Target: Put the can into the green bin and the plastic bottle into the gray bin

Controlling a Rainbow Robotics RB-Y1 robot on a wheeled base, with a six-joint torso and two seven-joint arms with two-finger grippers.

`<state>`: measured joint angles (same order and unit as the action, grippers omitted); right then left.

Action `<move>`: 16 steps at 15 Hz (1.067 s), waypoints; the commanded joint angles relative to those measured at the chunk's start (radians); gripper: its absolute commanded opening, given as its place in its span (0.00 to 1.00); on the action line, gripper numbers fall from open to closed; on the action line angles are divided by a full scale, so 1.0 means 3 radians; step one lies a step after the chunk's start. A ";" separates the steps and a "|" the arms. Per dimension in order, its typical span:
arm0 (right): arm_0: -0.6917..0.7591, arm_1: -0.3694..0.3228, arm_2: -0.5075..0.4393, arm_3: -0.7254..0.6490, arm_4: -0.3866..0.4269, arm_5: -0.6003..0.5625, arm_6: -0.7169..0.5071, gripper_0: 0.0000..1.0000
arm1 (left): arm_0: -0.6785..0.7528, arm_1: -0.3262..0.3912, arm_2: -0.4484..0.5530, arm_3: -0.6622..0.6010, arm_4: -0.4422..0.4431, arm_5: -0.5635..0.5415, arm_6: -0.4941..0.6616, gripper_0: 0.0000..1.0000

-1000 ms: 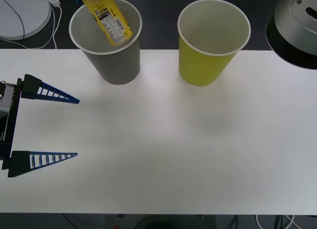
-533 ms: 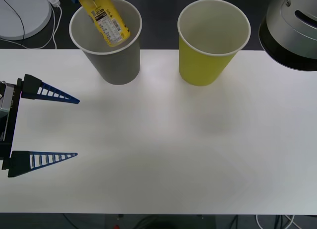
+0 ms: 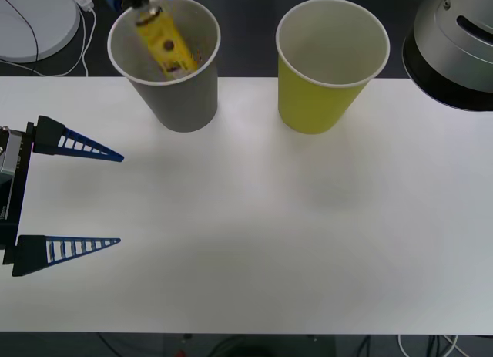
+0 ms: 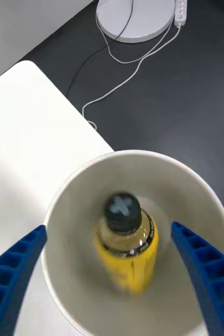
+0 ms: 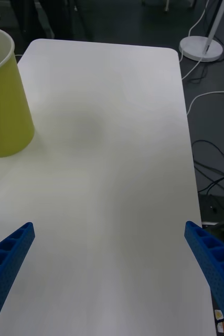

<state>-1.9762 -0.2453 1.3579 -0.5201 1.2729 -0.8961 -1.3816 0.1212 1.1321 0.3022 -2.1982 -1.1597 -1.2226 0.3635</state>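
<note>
Right gripper (image 4: pixel 112 294) above gray bin (image 4: pixel 195 181), fingers spread wide, holding nothing, touching nothing. Bottle (image 4: pixel 126 239) inside gray bin, cap up, tilted, body blurred. Gray bin at table's far edge, left side; green bin (image 3: pixel 327 102) beside it, apart. Left gripper (image 3: pixel 115 199) parked at table's left, wide apart, empty. Table (image 3: pixel 293 234) bare in front of bins.

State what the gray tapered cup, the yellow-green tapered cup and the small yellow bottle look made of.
Gray tapered cup: likely paper, matte, with white inside and a rolled white rim.
Yellow-green tapered cup: same matte paper look and rolled rim.
Small yellow bottle: probably plastic, with a glossy black cap.
</note>
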 commanded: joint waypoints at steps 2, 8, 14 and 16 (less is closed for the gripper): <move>0.0002 -0.0006 -0.0001 0.0000 -0.0035 0.0001 0.0004 1.00 | 0.0000 0.0000 0.0000 0.0000 0.0000 0.0000 0.0000 1.00; 0.0058 -0.0149 -0.0037 -0.0153 -0.0101 0.0001 0.0024 1.00 | 0.0000 0.0000 0.0000 0.0000 0.0000 0.0000 0.0000 1.00; 0.0339 -0.0788 -0.0359 -0.0976 -0.0091 0.0001 0.0249 1.00 | 0.0000 0.0000 0.0000 0.0000 0.0000 0.0000 0.0000 1.00; 0.0431 -0.1008 -0.0426 -0.1237 -0.0137 0.0001 0.0356 1.00 | 0.0000 0.0000 0.0000 0.0000 0.0000 0.0000 0.0000 1.00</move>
<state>-1.8578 -0.5235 1.2373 -0.8623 1.2398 -0.8959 -1.2898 0.1212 1.1321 0.3022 -2.1982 -1.1597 -1.2226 0.3635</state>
